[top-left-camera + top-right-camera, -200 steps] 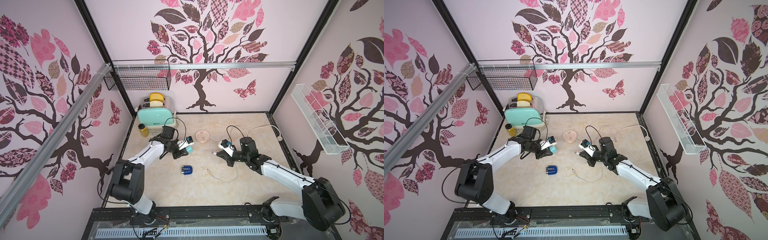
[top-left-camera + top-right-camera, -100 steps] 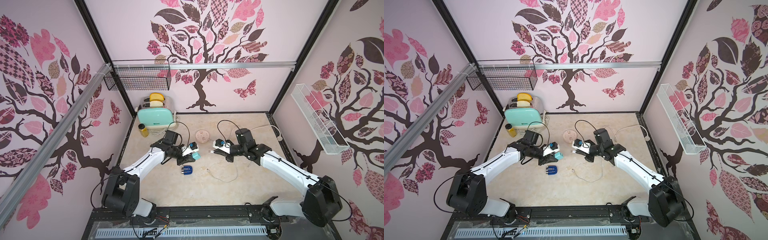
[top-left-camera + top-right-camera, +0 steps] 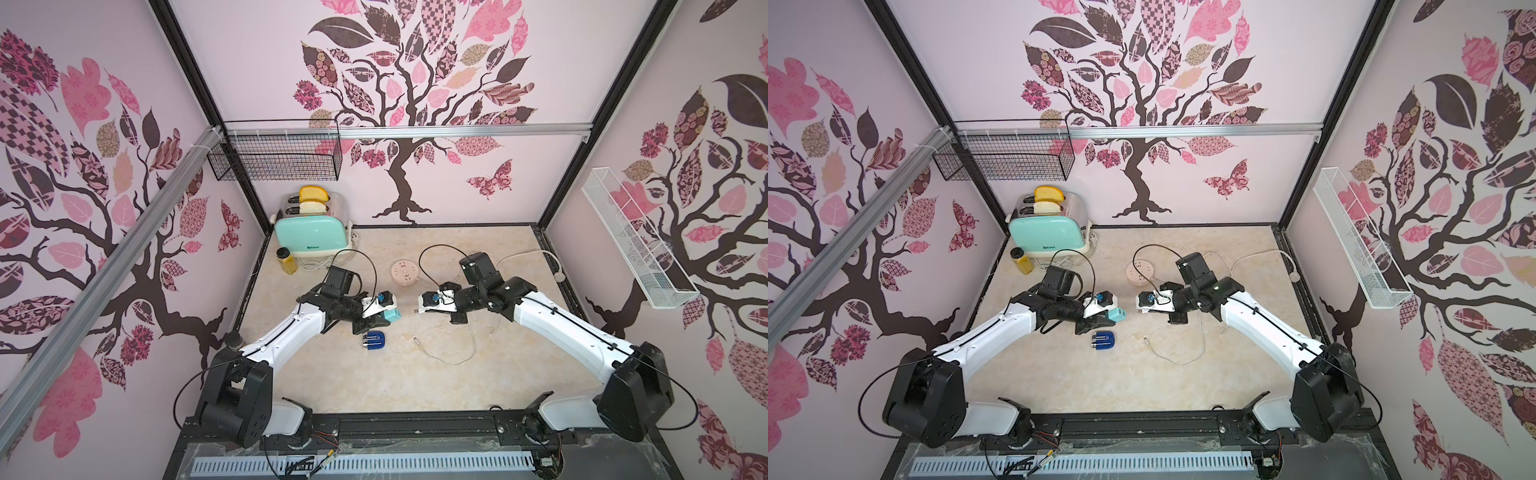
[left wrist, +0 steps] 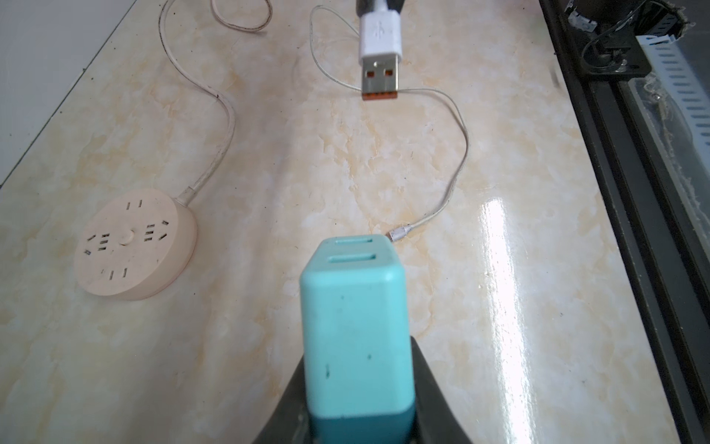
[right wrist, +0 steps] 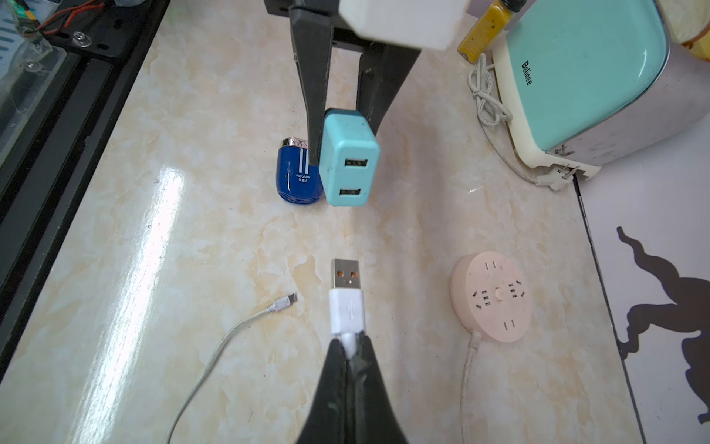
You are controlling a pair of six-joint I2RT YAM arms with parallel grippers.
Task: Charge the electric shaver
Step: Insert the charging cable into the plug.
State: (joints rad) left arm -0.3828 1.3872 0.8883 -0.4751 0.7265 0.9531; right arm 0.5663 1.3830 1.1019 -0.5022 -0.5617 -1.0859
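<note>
Inspected: beige marbled worktop [image 3: 415, 382]. At far left, mint toaster [image 3: 311, 239] loaded with two bread slices [image 3: 313, 200]. Mid-worktop, left gripper [image 3: 379, 319] raised, fingers [image 4: 430, 392] clamped on teal USB adapter [image 4: 355, 326], ports facing right. Opposite, right gripper [image 5: 347, 357], fingers [image 5: 334, 384] pinched together on white USB-A plug [image 5: 346, 296], aimed at adapter, short gap between. Farther back, round pink power strip [image 3: 405, 272] lying flat. Just near of left gripper, dark blue electric shaver [image 3: 375, 341] flat on worktop, untouched, silver head pointing left. To its right, apart, cable's small connector [image 5: 284, 303] loose.
</note>
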